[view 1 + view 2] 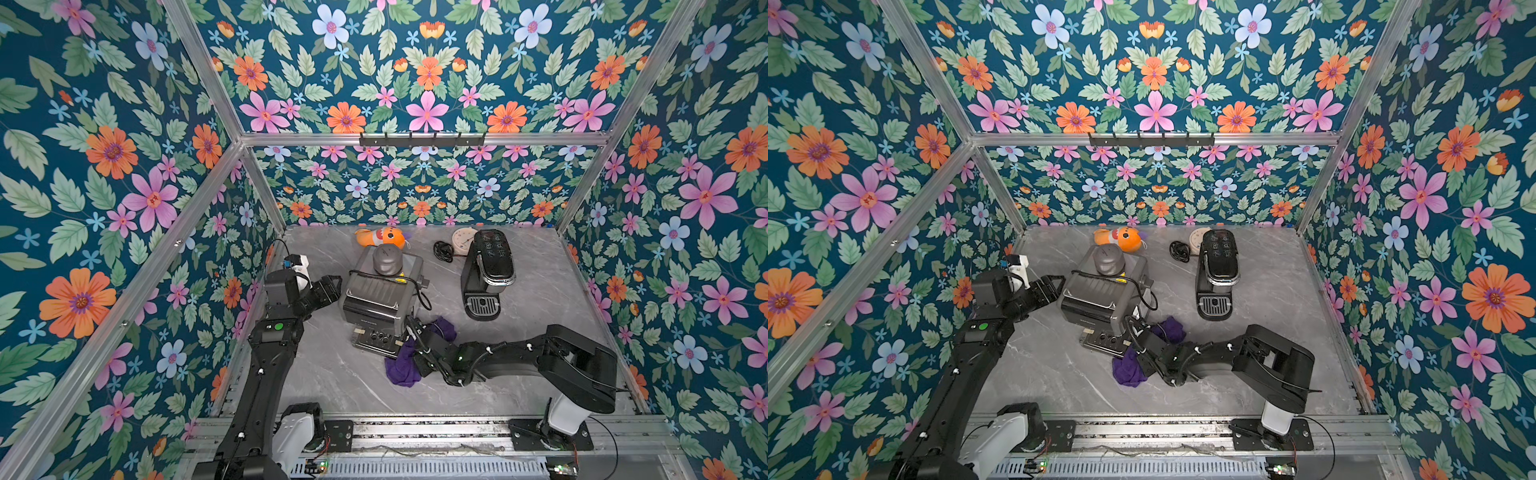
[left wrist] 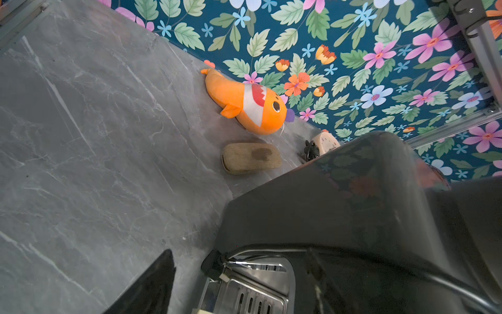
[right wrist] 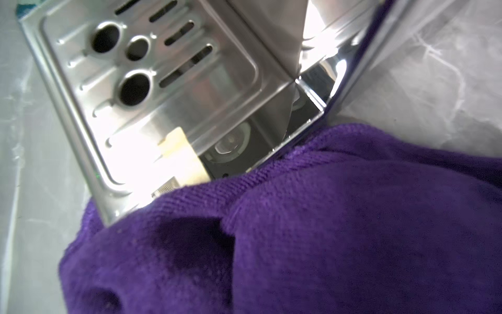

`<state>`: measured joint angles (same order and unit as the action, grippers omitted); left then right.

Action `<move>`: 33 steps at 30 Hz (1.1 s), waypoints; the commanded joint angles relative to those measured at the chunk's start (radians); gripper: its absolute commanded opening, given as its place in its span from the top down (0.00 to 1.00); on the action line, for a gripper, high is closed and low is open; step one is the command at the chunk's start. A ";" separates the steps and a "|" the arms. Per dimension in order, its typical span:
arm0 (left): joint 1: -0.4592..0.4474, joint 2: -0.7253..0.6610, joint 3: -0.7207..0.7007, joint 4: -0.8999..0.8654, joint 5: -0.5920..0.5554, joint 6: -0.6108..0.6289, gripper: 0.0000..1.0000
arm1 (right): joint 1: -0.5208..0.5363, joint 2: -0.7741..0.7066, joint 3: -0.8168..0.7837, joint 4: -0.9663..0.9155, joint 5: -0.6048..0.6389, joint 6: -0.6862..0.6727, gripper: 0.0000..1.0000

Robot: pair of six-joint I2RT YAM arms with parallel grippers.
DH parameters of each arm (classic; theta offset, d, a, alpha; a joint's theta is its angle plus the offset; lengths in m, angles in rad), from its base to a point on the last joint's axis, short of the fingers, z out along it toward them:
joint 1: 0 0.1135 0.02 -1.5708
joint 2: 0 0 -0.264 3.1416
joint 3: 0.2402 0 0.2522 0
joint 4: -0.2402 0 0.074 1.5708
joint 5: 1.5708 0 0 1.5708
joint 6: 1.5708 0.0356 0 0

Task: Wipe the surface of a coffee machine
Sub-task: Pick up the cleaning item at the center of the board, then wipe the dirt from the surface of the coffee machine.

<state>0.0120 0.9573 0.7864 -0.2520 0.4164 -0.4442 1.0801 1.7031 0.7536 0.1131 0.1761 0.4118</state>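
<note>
The grey coffee machine (image 1: 380,299) stands on the tabletop (image 1: 332,386). Its long axis runs from the round tank cap at the rear to the steel drip tray (image 3: 152,81) at the front, which faces the robot's bases. Against the tray's front right corner lies the purple cloth (image 1: 401,368), bunched, touching the tray's edge. The right gripper (image 1: 413,334) is buried in that cloth beside the same corner; cloth hides its fingers in every view, so I cannot tell whether it has clamped on. The left gripper (image 1: 1054,286) hovers at the machine's left flank, jaws apart, holding nothing (placed, perhaps, to steady the body). The wipe, I judge, falls to the right arm: the machine rises rearward and leftward of its gripper, so the cloth must travel up along that axis.
</note>
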 commanded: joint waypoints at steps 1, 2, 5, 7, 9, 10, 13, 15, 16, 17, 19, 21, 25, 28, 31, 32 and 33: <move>-0.001 0.008 0.012 -0.011 0.010 0.010 0.25 | -0.005 -0.035 -0.012 -0.183 -0.089 0.012 0.81; -0.001 0.012 0.018 -0.013 0.011 0.010 0.25 | -0.008 -0.084 -0.007 -0.211 -0.095 0.013 0.84; -0.002 0.023 0.033 -0.012 0.020 0.009 0.27 | -0.017 -0.161 0.014 -0.292 -0.096 0.017 0.91; -0.001 0.024 0.039 -0.012 0.023 0.006 0.28 | -0.030 -0.216 0.032 -0.346 -0.096 0.024 0.94; -0.001 0.022 0.042 -0.013 0.026 0.003 0.29 | -0.038 -0.279 0.048 -0.404 -0.088 0.036 0.98; -0.001 0.020 0.044 -0.015 0.028 0.000 0.30 | -0.041 -0.314 0.058 -0.444 -0.081 0.040 0.99; -0.001 0.011 0.056 -0.024 0.035 -0.007 0.31 | -0.041 -0.417 0.114 -0.576 -0.050 0.065 1.00; -0.002 0.008 0.071 -0.031 0.038 -0.007 0.32 | -0.040 -0.480 0.166 -0.682 -0.014 0.085 0.99; -0.001 0.006 0.081 -0.036 0.038 -0.007 0.32 | -0.040 -0.513 0.193 -0.733 0.004 0.093 0.97; -0.001 0.003 0.092 -0.042 0.035 -0.006 0.32 | -0.040 -0.546 0.222 -0.775 0.016 0.094 0.96; -0.001 -0.003 0.105 -0.047 0.029 -0.011 0.32 | -0.041 -0.597 0.289 -0.855 0.047 0.109 0.96; -0.001 -0.006 0.111 -0.045 0.040 -0.023 0.32 | -0.040 -0.627 0.373 -0.925 0.071 0.114 0.99; -0.003 -0.012 0.105 -0.012 0.099 -0.049 0.34 | -0.041 -0.613 0.569 -0.996 0.054 0.089 1.00; -0.003 -0.020 0.112 -0.009 0.102 -0.049 0.34 | -0.040 -0.521 0.741 -1.016 -0.013 0.055 1.00; -0.004 -0.026 0.126 -0.013 0.095 -0.055 0.34 | -0.030 -0.370 0.972 -1.079 -0.085 0.002 1.00; -0.005 -0.028 0.129 -0.013 0.094 -0.057 0.34 | -0.017 -0.317 1.058 -1.098 -0.084 -0.022 1.00; -0.004 -0.029 0.129 -0.014 0.093 -0.060 0.34 | -0.006 -0.270 1.124 -1.109 -0.083 -0.039 1.00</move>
<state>0.0074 0.9333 0.9077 -0.2840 0.4988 -0.4942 1.0554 1.3533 1.7489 -0.9260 0.1394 0.4435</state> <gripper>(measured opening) 0.662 0.109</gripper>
